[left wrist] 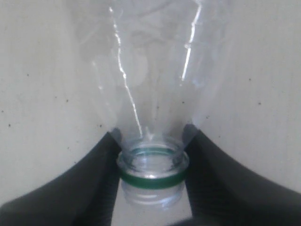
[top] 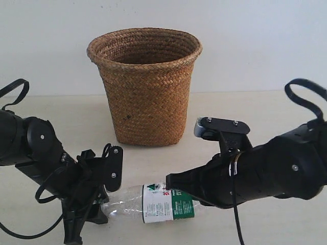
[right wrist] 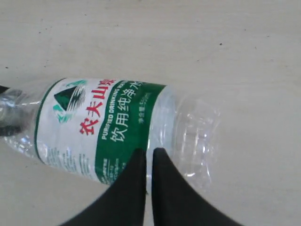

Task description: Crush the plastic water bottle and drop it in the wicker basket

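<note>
The plastic water bottle (top: 162, 205) lies on its side on the pale table, in front of the wicker basket (top: 145, 94), which stands upright at the back. My left gripper (top: 103, 205) is shut on the bottle's open neck; in the left wrist view (left wrist: 151, 135) its fingers clamp just above the green ring (left wrist: 151, 181). My right gripper (top: 171, 180) is shut with nothing between its fingers. Its tips (right wrist: 149, 151) sit over the bottle (right wrist: 94, 125) at the edge of the green label. The clear body (left wrist: 150, 70) looks empty and slightly creased.
The table (top: 265, 109) runs back to a white wall behind the basket. Black cables loop off both arms at the left (top: 13, 89) and right (top: 306, 97) edges. My right arm's bulk covers the bottle's base end.
</note>
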Robot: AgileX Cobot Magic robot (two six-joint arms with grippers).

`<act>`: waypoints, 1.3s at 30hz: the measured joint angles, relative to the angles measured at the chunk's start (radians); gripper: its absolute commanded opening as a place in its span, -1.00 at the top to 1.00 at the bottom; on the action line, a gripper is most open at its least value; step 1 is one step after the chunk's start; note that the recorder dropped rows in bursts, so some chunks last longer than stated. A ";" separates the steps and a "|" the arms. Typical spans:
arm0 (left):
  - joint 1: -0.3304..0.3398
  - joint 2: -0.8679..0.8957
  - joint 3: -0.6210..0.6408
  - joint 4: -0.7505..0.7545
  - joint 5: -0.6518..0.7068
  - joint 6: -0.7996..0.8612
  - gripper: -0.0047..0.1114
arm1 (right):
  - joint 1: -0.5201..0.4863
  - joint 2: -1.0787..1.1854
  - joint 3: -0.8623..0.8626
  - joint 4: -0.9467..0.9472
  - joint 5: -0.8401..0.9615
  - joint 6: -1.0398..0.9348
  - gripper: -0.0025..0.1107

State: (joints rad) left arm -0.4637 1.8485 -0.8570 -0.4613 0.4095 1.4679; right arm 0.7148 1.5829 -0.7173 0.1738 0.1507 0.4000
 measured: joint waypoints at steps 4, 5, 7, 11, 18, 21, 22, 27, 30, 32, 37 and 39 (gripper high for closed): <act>0.000 0.000 0.000 0.000 0.000 -0.002 0.85 | 0.073 -0.029 -0.021 0.000 0.005 0.000 0.93; 0.000 0.000 0.000 0.000 0.000 -0.002 0.85 | 0.093 -0.029 -0.034 0.000 0.005 0.000 0.93; 0.000 0.000 0.000 0.000 0.000 -0.002 0.85 | 0.121 -0.029 -0.062 0.000 0.005 0.000 0.93; 0.000 0.000 0.000 0.000 0.000 -0.002 0.85 | 0.133 -0.030 -0.099 0.009 0.003 0.000 0.93; 0.000 0.000 0.000 0.000 0.000 -0.002 0.85 | 0.133 0.066 -0.099 0.024 -0.035 0.000 0.93; 0.000 0.000 0.000 0.000 0.000 -0.002 0.85 | 0.133 0.117 -0.101 0.040 -0.050 0.000 0.93; 0.000 0.000 0.000 0.000 0.000 -0.002 0.85 | 0.133 0.129 -0.107 0.045 -0.052 0.000 0.93; 0.000 0.000 0.000 0.000 0.000 -0.002 0.85 | 0.133 0.144 -0.118 0.048 -0.069 0.000 0.93; 0.000 0.000 0.000 0.000 0.000 -0.002 0.85 | 0.133 0.149 -0.118 0.048 -0.079 0.000 0.93; 0.000 0.000 0.000 0.000 0.000 -0.002 0.85 | 0.133 0.149 -0.118 0.048 -0.084 0.000 0.93; 0.000 0.000 0.000 0.000 0.000 -0.002 0.85 | 0.133 0.173 -0.119 0.048 -0.109 0.000 0.93; 0.000 0.000 0.000 0.000 0.000 -0.002 0.85 | 0.133 0.198 -0.122 0.048 -0.129 0.000 0.93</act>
State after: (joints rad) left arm -0.4637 1.8485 -0.8570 -0.4614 0.4095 1.4663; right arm 0.8478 1.7808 -0.8388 0.2221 0.0214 0.4000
